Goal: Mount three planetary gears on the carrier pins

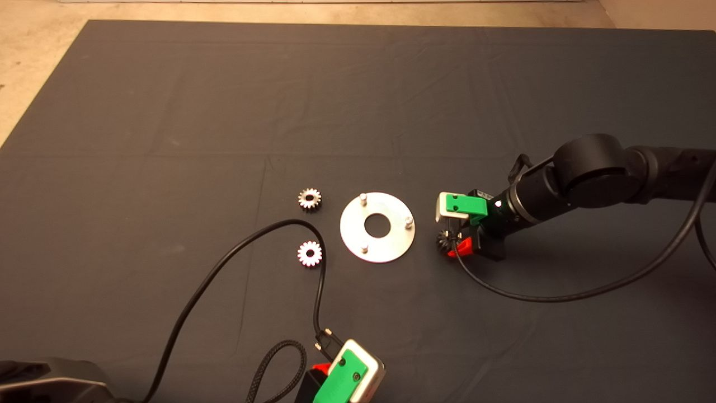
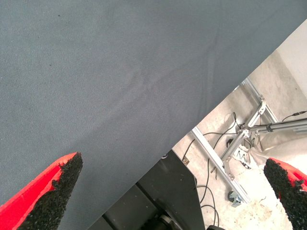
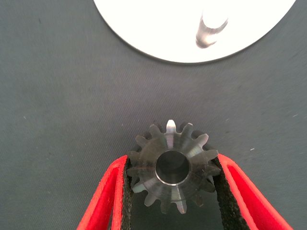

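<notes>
The carrier disc [image 1: 391, 244] lies flat at the mat's centre with three upright pins [image 1: 363, 197], none carrying a gear. Two silver planetary gears lie on the mat left of the disc, one farther back [image 1: 309, 198] and one nearer [image 1: 309, 253]. My right gripper [image 1: 450, 244] is just right of the disc, low over the mat, and shut on the third gear [image 1: 444, 240]. In the right wrist view the gear [image 3: 189, 152] sits between the pads [image 3: 125, 191], with the disc's edge [image 3: 158, 28] and one pin [image 3: 208, 31] beyond it. My left gripper [image 1: 335, 376] is parked at the front edge, open and empty.
A black cable [image 1: 235, 252] loops from the left arm across the mat and passes close to the nearer loose gear. The right arm's cable [image 1: 559, 296] hangs above the mat. The left wrist view shows the mat's edge [image 2: 192, 129] and floor frames beyond.
</notes>
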Robot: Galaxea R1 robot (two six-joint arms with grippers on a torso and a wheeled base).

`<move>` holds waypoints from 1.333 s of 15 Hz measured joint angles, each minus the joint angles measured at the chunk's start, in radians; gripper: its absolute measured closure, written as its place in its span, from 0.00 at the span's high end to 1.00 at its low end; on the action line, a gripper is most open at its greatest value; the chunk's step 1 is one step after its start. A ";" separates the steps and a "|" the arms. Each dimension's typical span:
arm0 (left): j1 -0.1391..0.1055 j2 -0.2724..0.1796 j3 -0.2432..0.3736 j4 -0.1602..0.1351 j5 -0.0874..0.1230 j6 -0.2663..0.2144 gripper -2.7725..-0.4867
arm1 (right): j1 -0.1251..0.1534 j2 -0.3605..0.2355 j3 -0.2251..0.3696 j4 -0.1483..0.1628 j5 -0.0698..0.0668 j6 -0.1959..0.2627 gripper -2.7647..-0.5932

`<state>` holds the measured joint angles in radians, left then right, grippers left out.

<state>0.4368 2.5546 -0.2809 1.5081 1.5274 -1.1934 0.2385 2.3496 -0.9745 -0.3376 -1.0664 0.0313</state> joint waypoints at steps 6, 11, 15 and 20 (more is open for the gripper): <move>0.000 0.000 0.000 0.000 0.000 0.000 0.99 | 0.032 0.013 0.000 0.025 0.022 0.034 0.17; -0.006 0.003 0.000 0.000 0.001 0.000 0.99 | 0.037 0.039 0.000 0.026 0.102 0.061 0.17; -0.006 0.006 0.000 0.000 0.000 0.000 0.99 | 0.064 0.059 -0.007 0.028 0.128 0.064 0.17; -0.011 0.006 0.000 0.000 0.000 -0.001 0.99 | 0.064 0.075 -0.044 0.029 0.130 0.063 0.17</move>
<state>0.4255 2.5606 -0.2809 1.5077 1.5279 -1.1940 0.3021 2.4245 -1.0183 -0.3083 -0.9366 0.0947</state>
